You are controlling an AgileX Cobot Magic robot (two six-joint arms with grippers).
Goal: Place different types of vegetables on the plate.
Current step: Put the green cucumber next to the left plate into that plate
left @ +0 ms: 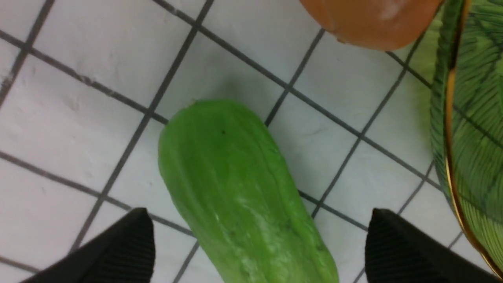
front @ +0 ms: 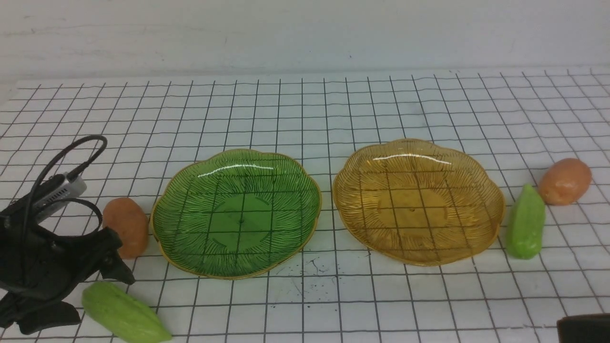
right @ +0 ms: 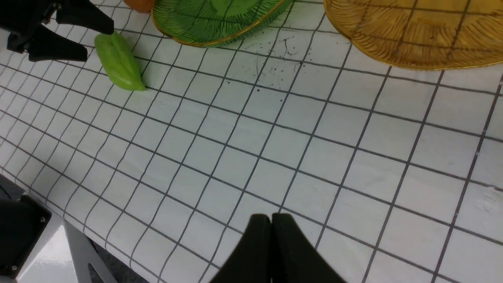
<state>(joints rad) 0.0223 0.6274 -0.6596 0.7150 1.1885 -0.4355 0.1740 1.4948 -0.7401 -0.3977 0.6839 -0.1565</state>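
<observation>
The right gripper (right: pixel 271 221), fingers pressed together, hangs over the grid mat (right: pixel 353 165), nearer than the green plate (front: pixel 286 169). Of two cucumbers, the near cucumber (front: pixel 121 314) lies front-left of that plate between the left gripper's (left: pixel 257 218) spread fingers. The far cucumber (front: pixel 525 221) lies right of the amber plate (front: pixel 476 166) and the green one. Of two potatoes, the left potato (front: pixel 126 226) sits just beside the green plate's left rim, and the right potato (front: pixel 564 181) lies farthest right.

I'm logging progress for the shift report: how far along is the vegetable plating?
Done: nothing; the green plate and amber plate are both empty. In hand: the open left gripper straddles the left cucumber, not yet closed on it. Left: that grasp, plus the left potato, right cucumber and right potato, all on the table. The right gripper is shut, holding nothing.
</observation>
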